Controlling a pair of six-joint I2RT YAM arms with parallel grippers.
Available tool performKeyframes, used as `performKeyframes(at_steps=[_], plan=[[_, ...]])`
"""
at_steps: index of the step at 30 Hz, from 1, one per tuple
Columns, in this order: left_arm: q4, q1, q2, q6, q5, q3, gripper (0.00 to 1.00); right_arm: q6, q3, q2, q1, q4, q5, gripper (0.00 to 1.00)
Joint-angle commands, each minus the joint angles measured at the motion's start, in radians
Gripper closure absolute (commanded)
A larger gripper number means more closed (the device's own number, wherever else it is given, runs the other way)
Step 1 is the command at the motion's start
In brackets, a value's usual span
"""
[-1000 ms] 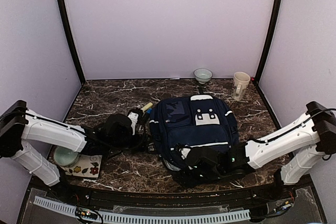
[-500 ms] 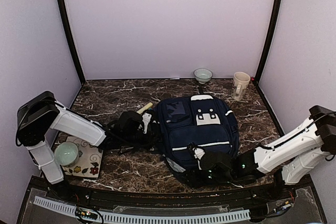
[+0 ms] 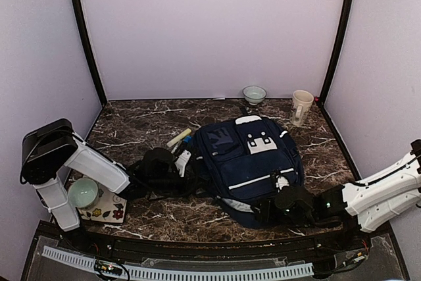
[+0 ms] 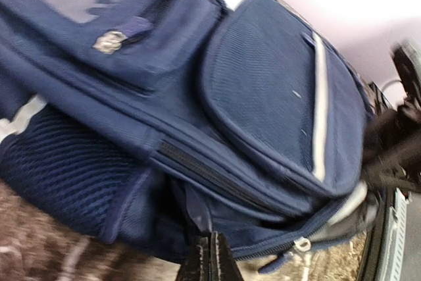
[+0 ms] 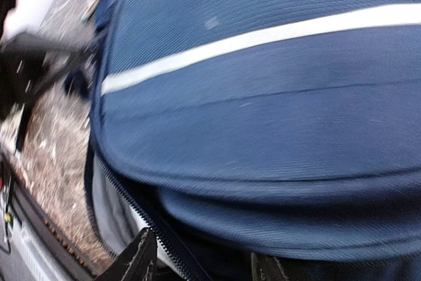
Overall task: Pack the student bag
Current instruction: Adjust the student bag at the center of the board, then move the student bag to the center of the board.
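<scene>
The student bag [image 3: 253, 162], a large navy backpack with white stripes, lies flat in the middle of the table. My left gripper [image 3: 192, 170] is at the bag's left side. In the left wrist view the gripper [image 4: 212, 255] is shut, its tips pinching a thin blue fabric tab [image 4: 197, 212] just below the side zipper. My right gripper [image 3: 262, 207] is at the bag's near edge. In the right wrist view the gripper [image 5: 204, 260] has its fingers [image 5: 139, 255] apart, and the bag's [image 5: 263, 97] unzipped edge [image 5: 154, 235] lies between them.
A small bowl [image 3: 254, 94] and a cream mug [image 3: 301, 106] stand at the back right. A pale yellow stick [image 3: 179, 137] lies left of the bag. A green bowl [image 3: 83, 192] rests on a floral mat [image 3: 110, 210] at the near left.
My left arm reached right to the bag's side and its jaws shut. My right arm slid right along the near edge with its jaws narrowing. The bag's near end swung right.
</scene>
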Motion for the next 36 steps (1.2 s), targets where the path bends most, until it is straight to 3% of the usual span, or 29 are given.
performKeyframes(at_steps=[1, 7, 10, 15, 19, 23, 27, 30, 33, 36], plan=[[-0.050, -0.085, -0.019, 0.012, 0.022, -0.021, 1.00, 0.107, -0.100, -0.054, -0.057, -0.231, 0.171, 0.48], [-0.132, -0.195, -0.070, 0.017, 0.025, 0.040, 1.00, 0.122, -0.142, -0.179, -0.093, -0.286, 0.208, 0.45], [-0.223, -0.254, -0.110, 0.043, -0.042, 0.086, 1.00, 0.101, -0.130, -0.241, -0.107, -0.344, 0.232, 0.44], [-0.249, -0.293, -0.083, 0.047, -0.024, 0.142, 1.00, 0.050, -0.108, -0.350, -0.117, -0.371, 0.229, 0.42], [-0.226, -0.303, -0.014, 0.037, -0.045, 0.174, 1.00, -0.021, -0.043, -0.407, -0.118, -0.413, 0.165, 0.41], [-0.205, -0.303, 0.007, 0.031, -0.113, 0.173, 1.00, -0.148, 0.025, -0.434, -0.115, -0.420, -0.010, 0.41], [-0.228, -0.301, -0.020, 0.047, -0.167, 0.151, 0.98, -0.165, 0.086, -0.414, -0.081, -0.400, -0.130, 0.40], [-0.271, -0.301, -0.090, 0.097, -0.222, 0.108, 0.88, -0.161, 0.106, -0.358, -0.036, -0.343, -0.201, 0.40], [-0.304, -0.303, -0.156, 0.152, -0.285, 0.052, 0.66, -0.177, 0.142, -0.270, 0.017, -0.319, -0.261, 0.40], [-0.317, -0.303, -0.200, 0.196, -0.341, 0.006, 0.51, -0.176, 0.195, -0.180, 0.070, -0.352, -0.270, 0.39]])
